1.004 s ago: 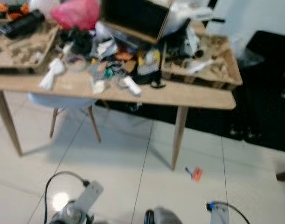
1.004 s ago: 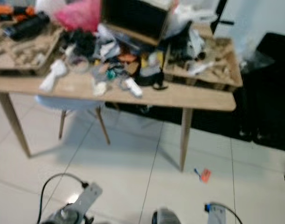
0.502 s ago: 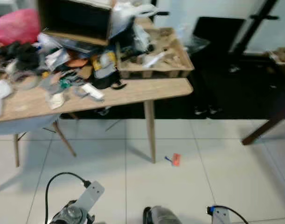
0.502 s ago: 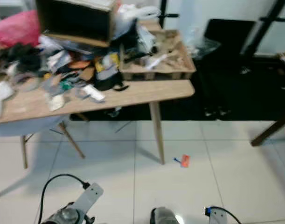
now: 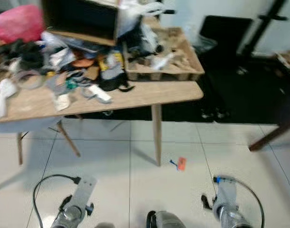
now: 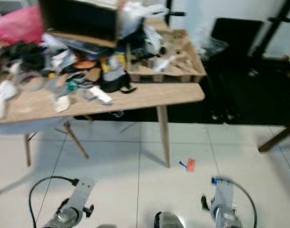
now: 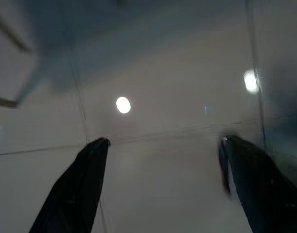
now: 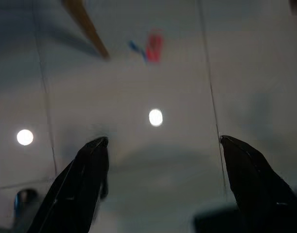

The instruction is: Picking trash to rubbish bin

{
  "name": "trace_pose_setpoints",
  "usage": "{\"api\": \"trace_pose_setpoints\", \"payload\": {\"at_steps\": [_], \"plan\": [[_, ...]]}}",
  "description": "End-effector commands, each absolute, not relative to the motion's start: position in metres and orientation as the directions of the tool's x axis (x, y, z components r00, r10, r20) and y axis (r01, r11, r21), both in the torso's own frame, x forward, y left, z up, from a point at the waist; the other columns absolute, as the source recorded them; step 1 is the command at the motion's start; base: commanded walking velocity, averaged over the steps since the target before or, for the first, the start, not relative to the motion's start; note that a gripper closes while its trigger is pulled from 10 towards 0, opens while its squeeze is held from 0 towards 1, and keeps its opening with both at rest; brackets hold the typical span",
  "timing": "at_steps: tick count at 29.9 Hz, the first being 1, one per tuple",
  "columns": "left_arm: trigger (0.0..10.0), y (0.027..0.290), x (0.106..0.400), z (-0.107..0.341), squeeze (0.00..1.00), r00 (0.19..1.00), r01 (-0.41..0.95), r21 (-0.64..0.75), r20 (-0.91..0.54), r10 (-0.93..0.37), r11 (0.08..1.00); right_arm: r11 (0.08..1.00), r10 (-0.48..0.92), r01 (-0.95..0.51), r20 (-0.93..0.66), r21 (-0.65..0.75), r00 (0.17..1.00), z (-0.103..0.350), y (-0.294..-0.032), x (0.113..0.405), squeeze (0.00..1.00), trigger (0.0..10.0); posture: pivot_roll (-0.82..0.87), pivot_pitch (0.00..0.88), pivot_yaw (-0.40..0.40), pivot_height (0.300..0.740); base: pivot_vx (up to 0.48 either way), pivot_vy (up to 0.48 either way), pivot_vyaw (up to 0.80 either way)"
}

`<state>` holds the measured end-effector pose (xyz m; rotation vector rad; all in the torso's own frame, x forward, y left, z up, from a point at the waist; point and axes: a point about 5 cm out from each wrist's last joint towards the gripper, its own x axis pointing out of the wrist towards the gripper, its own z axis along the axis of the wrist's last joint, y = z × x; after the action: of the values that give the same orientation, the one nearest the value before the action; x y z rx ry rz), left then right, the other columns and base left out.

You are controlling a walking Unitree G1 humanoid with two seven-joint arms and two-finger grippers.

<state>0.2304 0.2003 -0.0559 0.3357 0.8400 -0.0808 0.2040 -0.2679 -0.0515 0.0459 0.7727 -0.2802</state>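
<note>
The right gripper (image 8: 160, 145) hangs low over the white tiled floor (image 5: 135, 190), its two black fingers (image 8: 85, 184) spread wide with nothing between them. The left gripper (image 7: 163, 145) is likewise spread and empty above bare tile, on the far side of the robot from the trash.

The task object is a small orange-red scrap with a blue part at one end (image 5: 181, 164), lying flat on the floor. Taking the wooden table leg (image 5: 156, 135) as the landmark: the scrap sits just beside the foot of that leg, on the side toward the right gripper, and nearer the robot than the leg. In the right wrist view the scrap (image 8: 153, 46) appears ahead of the open fingers, well apart from them, with the leg's foot (image 8: 87, 29) near it.

Handling judgement (the frames are blurred, so material cannot be confirmed): the scrap looks thin, light and probably soft, like a wrapper or small plastic piece. It should lift with little force but may slide on the glossy tile. Take hold across the orange body, not the blue end, pinching down against the floor.

The table (image 5: 149, 92) above carries mixed clutter and a cardboard tray (image 5: 182, 66)
</note>
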Motion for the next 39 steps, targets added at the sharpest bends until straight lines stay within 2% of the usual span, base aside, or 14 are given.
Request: {"api": "trace_pose_setpoints", "payload": {"at_steps": [1, 5, 7, 9, 12, 13, 14, 15, 20, 24, 28, 30, 33, 39], "plan": [[10.0, 0.21, 0.273, -0.022, 0.0, 0.769, 0.127, 0.261, -0.636, 0.072, 0.957, 0.964, -0.216, 0.262, -0.689, -0.04, 0.691, -0.052, -0.266, 0.203, 0.0, 10.0, 0.16, 0.079, -0.045, 0.74, 0.0, 0.0, 0.77], [10.0, 0.209, 0.29, -0.006, 0.0, 0.822, 0.078, 0.223, -0.566, 0.064, 0.972, 0.968, -0.203, 0.25, -0.645, -0.018, 0.737, -0.043, -0.267, 0.216, 0.0, 10.0, 0.16, 0.079, -0.045, 0.74, 0.0, 0.0, 0.77], [10.0, 0.202, 0.308, 0.014, 0.0, 0.883, 0.069, 0.166, -0.468, 0.017, 0.984, 0.976, -0.153, 0.212, -0.556, 0.044, 0.817, -0.026, -0.268, 0.237, 0.0, 10.0, 0.17, 0.079, -0.042, 0.74, 0.0, 0.0, 0.38], [10.0, 0.199, 0.314, 0.021, 0.0, 0.903, 0.077, 0.142, -0.43, -0.008, 0.987, 0.979, -0.129, 0.192, -0.52, 0.069, 0.845, -0.019, -0.267, 0.245, 0.0, 10.0, 0.17, 0.079, -0.042, 0.74, 0.0, 0.0, 0.0], [10.0, 0.188, 0.325, 0.036, 0.0, 0.93, 0.148, 0.108, -0.353, -0.101, 0.983, 0.989, -0.014, 0.077, -0.437, 0.126, 0.899, -0.004, -0.263, 0.259, 0.0, 10.0, 0.17, 0.079, -0.042, 0.74, 0.0, 0.0, 0.0], [10.0, 0.18, 0.331, 0.044, 0.0, 0.937, 0.199, 0.099, -0.312, -0.159, 0.975, 0.986, 0.084, -0.023, -0.381, 0.163, 0.921, 0.004, -0.258, 0.265, 0.0, 10.0, 0.17, 0.087, -0.038, 0.74, 0.0, 0.0, 0.0], [10.0, 0.18, 0.331, 0.044, 0.0, 0.937, 0.199, 0.099, -0.312, -0.159, 0.975, 0.986, 0.084, -0.023, -0.381, 0.163, 0.921, 0.004, -0.258, 0.265, 0.0, 10.0, 0.17, 0.087, -0.038, 0.74, 0.0, 0.0, 0.0], [10.0, 0.166, 0.34, 0.058, 0.0, 0.931, 0.297, 0.072, -0.245, -0.272, 0.952, 0.942, 0.3, -0.248, -0.24, 0.224, 0.923, 0.028, -0.249, 0.276, 0.0, 10.0, 0.16, 0.094, -0.032, 0.74, 0.0, 0.0, 0.0], [10.0, 0.146, 0.342, 0.064, 0.0, 0.889, 0.419, 0.046, -0.221, -0.4, 0.907, 0.822, 0.541, -0.516, -0.048, 0.239, 0.84, 0.068, -0.234, 0.281, 0.0, 10.0, 0.16, 0.096, -0.027, 0.74, 0.0, 0.0, 0.0], [10.0, 0.137, 0.337, 0.059, 0.0, 0.847, 0.494, 0.039, -0.244, -0.472, 0.868, 0.773, 0.608, -0.59, -0.003, 0.231, 0.794, 0.08, -0.227, 0.279, 0.0, 10.0, 0.16, 0.1, -0.024, 0.74, 0.0, 0.0, 0.0], [10.0, 0.126, 0.323, 0.047, 0.0, 0.721, 0.655, -0.022, -0.28, -0.633, 0.755, 0.674, 0.716, -0.711, 0.063, 0.2, 0.696, 0.098, -0.212, 0.274, 0.0, 10.0, 0.16, 0.1, -0.024, 0.74, 0.0, 0.0, 0.0], [10.0, 0.126, 0.323, 0.055, 0.0, 0.657, 0.718, -0.108, -0.219, -0.721, 0.687, 0.624, 0.744, -0.758, 0.155, 0.189, 0.65, 0.116, -0.207, 0.273, 0.0, 10.0, 0.16, 0.107, -0.025, 0.74, 0.0, 0.0, 0.0], [10.0, 0.129, 0.328, 0.067, 0.0, 0.645, 0.736, -0.148, -0.146, -0.75, 0.661, 0.616, 0.735, -0.767, 0.218, 0.18, 0.642, 0.129, -0.206, 0.274, 0.0, 10.0, 0.16, 0.107, -0.025, 0.74, 0.0, 0.0, 0.0], [10.0, 0.129, 0.351, 0.112, 0.0, 0.686, 0.725, -0.128, 0.036, -0.727, 0.677, 0.687, 0.66, -0.712, 0.286, 0.143, 0.694, 0.152, -0.204, 0.288, 0.0, 10.0, 0.17, 0.11, -0.027, 0.74, 0.0, 0.0, 0.0]]}}
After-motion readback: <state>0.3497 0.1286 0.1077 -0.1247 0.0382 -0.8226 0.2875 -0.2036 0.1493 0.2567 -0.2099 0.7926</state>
